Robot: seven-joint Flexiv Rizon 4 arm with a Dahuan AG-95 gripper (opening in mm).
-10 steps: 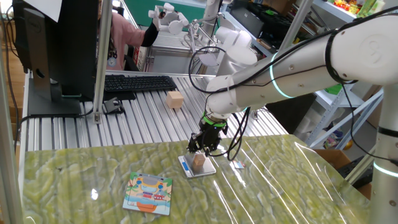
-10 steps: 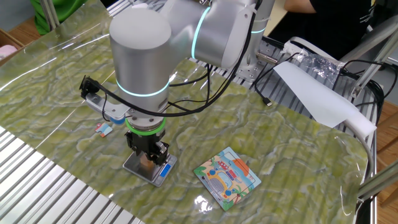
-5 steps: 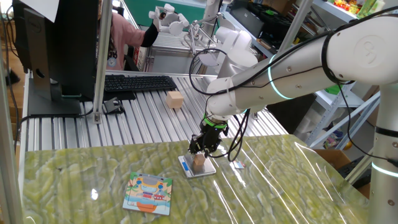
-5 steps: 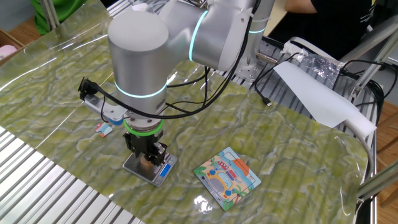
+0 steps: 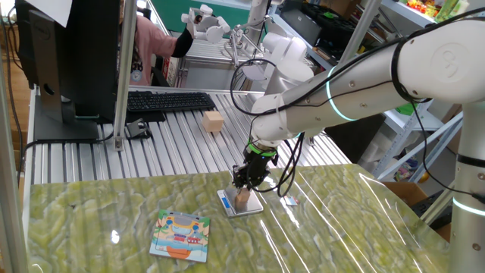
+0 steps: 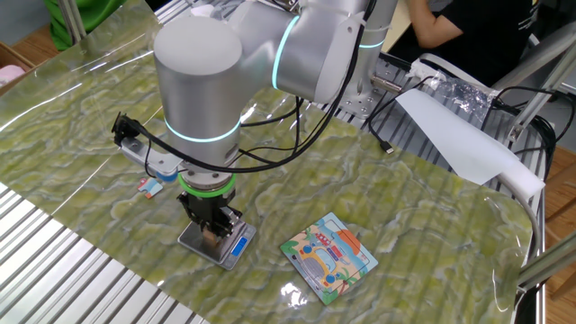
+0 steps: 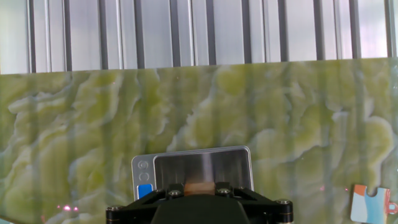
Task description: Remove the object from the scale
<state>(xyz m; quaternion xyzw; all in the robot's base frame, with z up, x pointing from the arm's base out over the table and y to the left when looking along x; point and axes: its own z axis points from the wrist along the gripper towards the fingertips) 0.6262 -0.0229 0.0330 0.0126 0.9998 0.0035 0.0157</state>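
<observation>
The scale (image 5: pixel 239 202) lies on the green mat, its silvery platform and blue-white display strip showing in the hand view (image 7: pixel 202 167) and in the other fixed view (image 6: pixel 216 245). The object, a tiny tan-orange wooden cube (image 5: pixel 243 199), rests on the platform. My gripper (image 5: pixel 244 187) stands low over the scale, with one finger close on each side of the cube (image 7: pixel 199 186). In the other fixed view the gripper (image 6: pixel 212 229) hides most of the cube. The jaws look slightly open around the cube, which still sits on the platform.
A colourful picture card (image 5: pixel 180 236) lies on the mat left of the scale and shows in the other fixed view (image 6: pixel 328 256). A small orange-blue tag (image 7: pixel 371 203) lies to the right. A larger pale wooden block (image 5: pixel 213 121) and a keyboard (image 5: pixel 167 101) sit on the slatted table behind.
My gripper has moved its fingers further closed around the cube. The cube and scale have not moved.
</observation>
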